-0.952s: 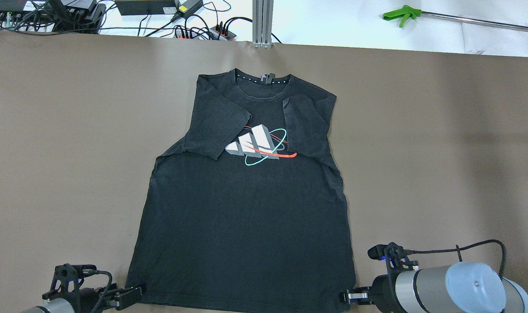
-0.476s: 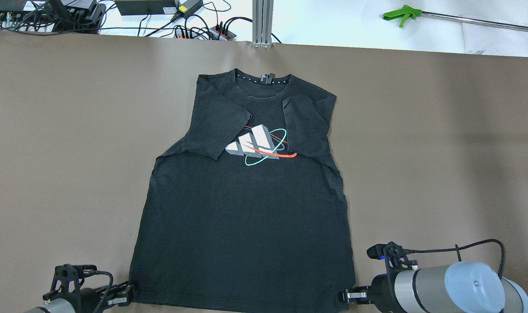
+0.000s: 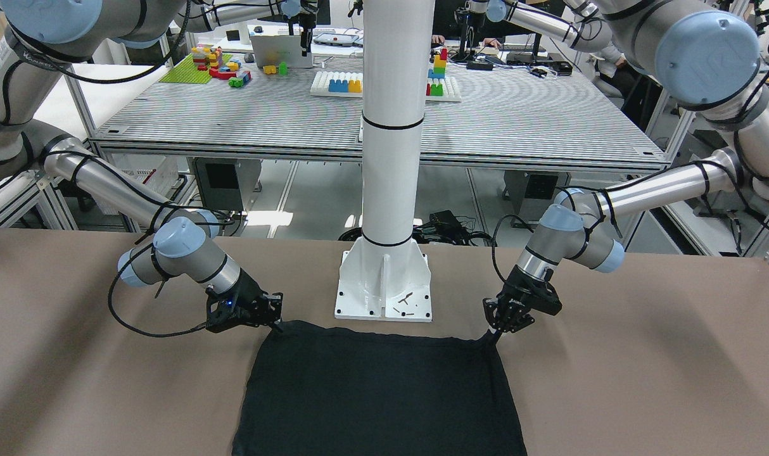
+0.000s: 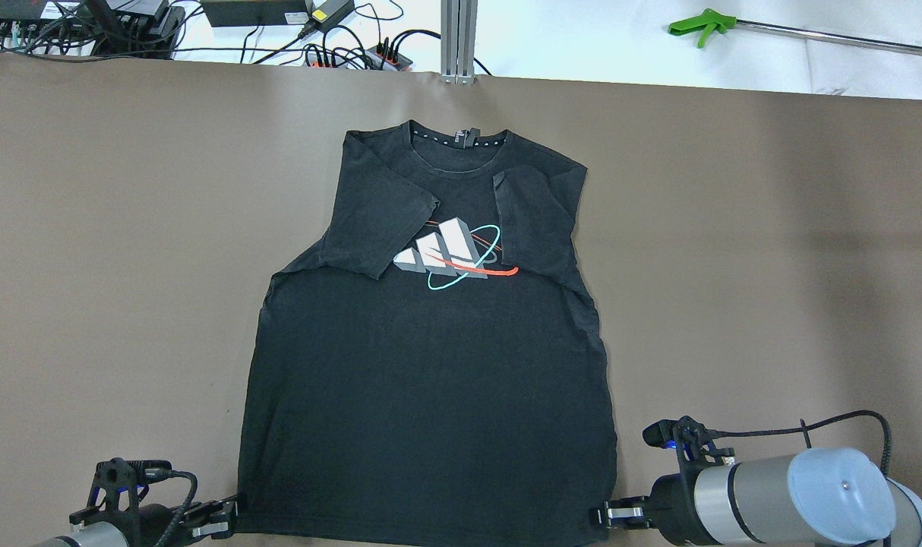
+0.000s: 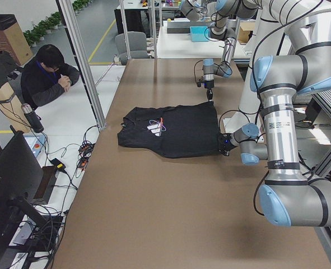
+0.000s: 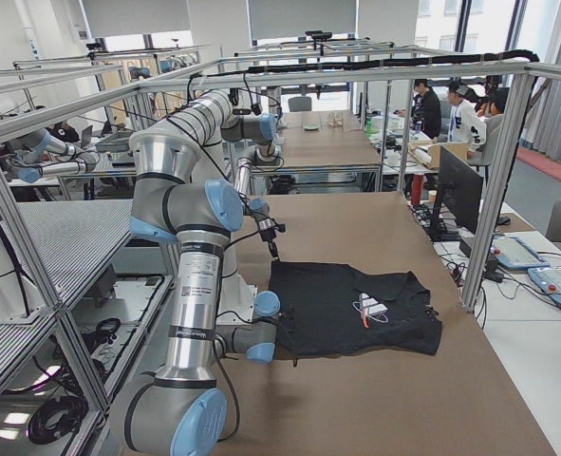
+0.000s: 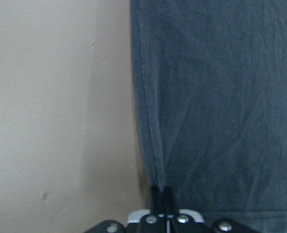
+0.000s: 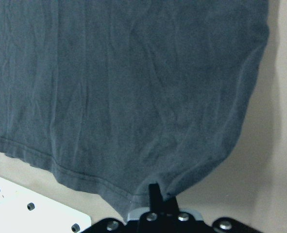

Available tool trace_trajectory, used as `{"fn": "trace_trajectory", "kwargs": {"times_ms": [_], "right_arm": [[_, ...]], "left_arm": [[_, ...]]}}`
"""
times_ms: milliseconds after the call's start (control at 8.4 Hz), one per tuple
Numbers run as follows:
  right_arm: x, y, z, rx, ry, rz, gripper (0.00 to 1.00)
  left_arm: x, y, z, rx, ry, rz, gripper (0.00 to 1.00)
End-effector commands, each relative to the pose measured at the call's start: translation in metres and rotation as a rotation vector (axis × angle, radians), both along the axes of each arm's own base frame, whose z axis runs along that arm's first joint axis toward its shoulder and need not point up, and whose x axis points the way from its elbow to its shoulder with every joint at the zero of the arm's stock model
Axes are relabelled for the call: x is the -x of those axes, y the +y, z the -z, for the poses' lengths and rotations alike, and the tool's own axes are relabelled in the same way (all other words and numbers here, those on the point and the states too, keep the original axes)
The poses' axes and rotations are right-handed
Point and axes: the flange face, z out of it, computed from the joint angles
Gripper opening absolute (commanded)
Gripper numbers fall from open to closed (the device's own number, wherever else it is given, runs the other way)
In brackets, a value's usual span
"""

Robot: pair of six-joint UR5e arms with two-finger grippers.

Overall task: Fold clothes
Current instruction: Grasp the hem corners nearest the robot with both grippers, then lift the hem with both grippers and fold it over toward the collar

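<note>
A black T-shirt (image 4: 431, 380) with a white, teal and red logo lies face up on the brown table, collar at the far side, both sleeves folded in over the chest. My left gripper (image 4: 233, 518) is at the near left hem corner, shut on it; the left wrist view shows the closed fingertips (image 7: 161, 191) at the shirt's edge (image 7: 221, 97). My right gripper (image 4: 594, 516) is shut on the near right hem corner, as the right wrist view (image 8: 155, 189) shows. In the front view the left gripper (image 3: 497, 332) and right gripper (image 3: 275, 326) sit low at the hem's two ends.
The white robot base (image 3: 384, 285) stands just behind the hem. Cables and power strips (image 4: 339, 53) and a green grabber tool (image 4: 704, 26) lie beyond the table's far edge. A seated person (image 5: 45, 81) is off the table's far side.
The left gripper closed on the hem corner. The shirt's near left edge shifted a little to the right. The right gripper barely moved.
</note>
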Motion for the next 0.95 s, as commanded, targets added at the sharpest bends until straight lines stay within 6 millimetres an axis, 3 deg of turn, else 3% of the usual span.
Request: {"fn": "trace_trajectory", "kwargs": {"times_ms": [0, 238, 476, 714, 833], "right_arm": [[-0.043, -0.006, 0.040, 0.009, -0.088, 0.063, 0.00], [-0.082, 0.001, 0.050, 0.026, -0.169, 0.116, 0.00], [-0.115, 0.022, 0.067, 0.130, -0.390, 0.188, 0.00], [-0.155, 0.046, 0.059, 0.124, -0.537, 0.298, 0.00], [-0.162, 0.050, 0.062, 0.144, -0.584, 0.318, 0.00]], "left_arm": [[0.026, -0.015, 0.042, 0.036, 0.106, -0.083, 0.00], [0.064, -0.041, 0.064, 0.034, 0.260, -0.181, 0.00], [0.094, -0.032, 0.071, -0.032, 0.374, -0.393, 0.00], [0.118, -0.018, 0.075, -0.088, 0.494, -0.486, 0.00], [0.126, -0.014, 0.083, -0.099, 0.518, -0.513, 0.00]]}}
